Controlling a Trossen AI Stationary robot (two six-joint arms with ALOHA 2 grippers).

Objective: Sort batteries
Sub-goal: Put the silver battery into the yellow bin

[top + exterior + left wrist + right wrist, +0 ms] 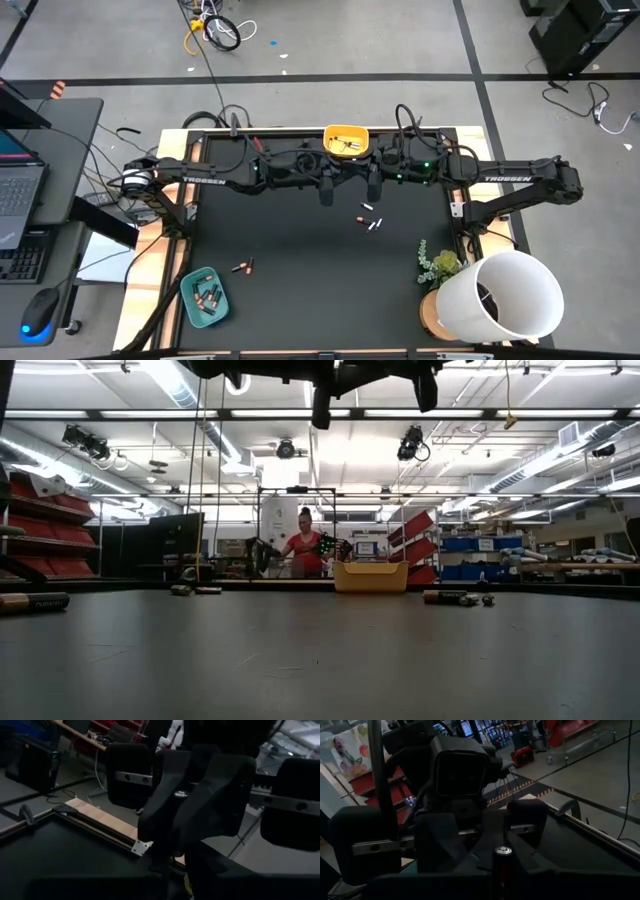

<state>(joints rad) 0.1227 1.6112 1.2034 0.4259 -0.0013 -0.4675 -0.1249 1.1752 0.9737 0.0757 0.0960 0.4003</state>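
My right gripper [374,188] hangs above the table's far middle, just near of the yellow tray [345,140], and is shut on a battery [503,862] with a dark red body and a silvery cap. My left gripper [325,192] hangs beside it, facing it. The yellow tray holds a few batteries. A teal tray [205,297] at the near left corner holds several more. Loose batteries lie on the black mat: a few near the middle [369,216] and a pair toward the near left [242,266]. My right gripper pinches the battery between its two fingers [540,870]. The battery's silvery-capped end [503,851] stands free beyond the fingertips, and the rest of its body shows between them. It lies along the fingers and is lifted clear of the table.
A white bucket [505,295] and a small plant [438,265] stand at the near right corner. A laptop, keyboard and mouse sit on a side desk [40,200] to the left. A person [305,546] stands far behind the table. The mat's middle has a few loose batteries on it.
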